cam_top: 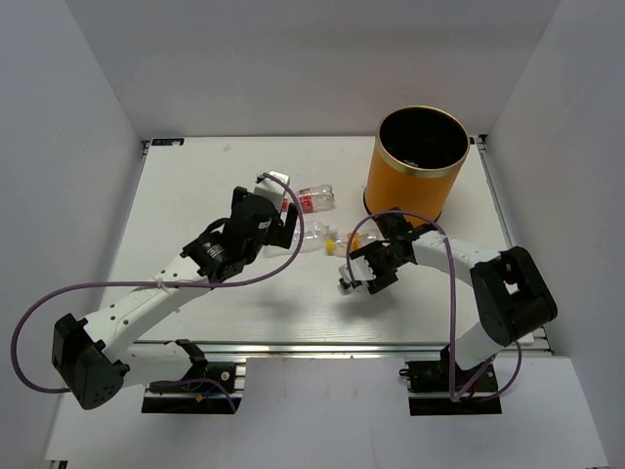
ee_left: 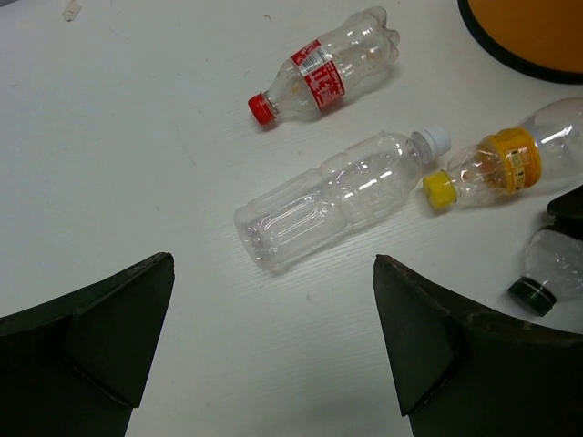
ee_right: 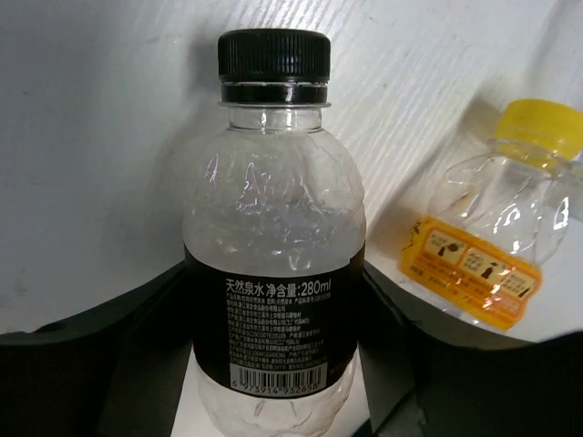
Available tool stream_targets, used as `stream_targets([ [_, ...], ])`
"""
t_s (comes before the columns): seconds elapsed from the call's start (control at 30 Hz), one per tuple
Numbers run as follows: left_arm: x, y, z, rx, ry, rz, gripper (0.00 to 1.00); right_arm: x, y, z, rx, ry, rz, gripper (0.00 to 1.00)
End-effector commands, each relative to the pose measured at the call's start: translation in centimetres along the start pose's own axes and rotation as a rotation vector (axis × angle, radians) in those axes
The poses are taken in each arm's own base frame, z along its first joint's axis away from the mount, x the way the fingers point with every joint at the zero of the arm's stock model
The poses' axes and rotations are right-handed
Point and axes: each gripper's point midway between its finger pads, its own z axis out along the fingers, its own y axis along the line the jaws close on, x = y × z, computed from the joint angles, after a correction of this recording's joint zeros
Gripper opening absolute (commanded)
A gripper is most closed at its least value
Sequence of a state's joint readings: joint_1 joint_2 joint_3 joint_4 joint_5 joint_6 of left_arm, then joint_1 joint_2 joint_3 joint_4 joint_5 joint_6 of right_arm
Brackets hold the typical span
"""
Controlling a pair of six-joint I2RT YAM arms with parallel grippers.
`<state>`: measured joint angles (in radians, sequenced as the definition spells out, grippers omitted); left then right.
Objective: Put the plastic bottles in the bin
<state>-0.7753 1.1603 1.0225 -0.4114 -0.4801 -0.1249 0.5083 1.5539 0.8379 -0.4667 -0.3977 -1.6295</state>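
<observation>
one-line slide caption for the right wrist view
Right jaws grip a black-labelled bottle, a yellow-capped bottle lying just beside it on the white table.

White bench (cam_top: pixel 195 195) beneath the left pincer (cam_top: pixel 288 223) and the right pincer (cam_top: pixel 356 274), matte, with a fine ribbed grain showing close under both. Closed in by plain white panels on three sides: back wall (cam_top: pixel 312 59) well beyond the pincers, left wall (cam_top: pixel 59 147) out past the left pincer, right wall (cam_top: pixel 586 147) out past the right pincer. Silver near rail (cam_top: pixel 322 349) along the bench edge on the near side of both pincers. Grey side rail (cam_top: pixel 500 210) down the edge to the right of the right pincer. Even, diffuse light, with only soft, faint shadows on the bench around the pincers.
</observation>
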Motion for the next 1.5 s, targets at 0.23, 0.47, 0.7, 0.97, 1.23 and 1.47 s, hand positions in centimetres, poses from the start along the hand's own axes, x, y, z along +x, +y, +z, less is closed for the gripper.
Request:
stream_targets([
  [0.23, 6.3, -4.4, 2.1, 0.273, 0.211, 0.322, 1.0, -0.7, 2.6, -1.4, -0.109, 0.025, 0.096, 0.14],
  [0.47, 6.9, -3.6, 2.9, 0.228, 0.24, 0.382, 1.0, -3.6, -0.5, -8.9, 0.113, 0.054, 0.336, 0.04],
  [0.7, 6.9, -3.6, 4.4, 0.247, 0.22, 0.508, 1.0, -5.1, -11.3, -23.8, 0.826, 0.047, 0.535, 0.07],
  [0.97, 8.4, -3.2, 7.2, 0.243, 0.266, 0.602, 1.0, -2.6, -20.0, -33.4, 1.243, 0.037, 0.661, 0.1],
  [1.23, 8.0, -2.4, 9.7, 0.21, 0.266, 0.661, 1.0, 5.6, -23.5, -31.4, 1.12, 0.148, 0.882, 0.52],
  [1.47, 9.0, -3.0, 11.9, 0.246, 0.319, 0.695, 1.0, 7.2, -21.9, -30.1, 1.042, 0.063, 0.952, 0.9],
])
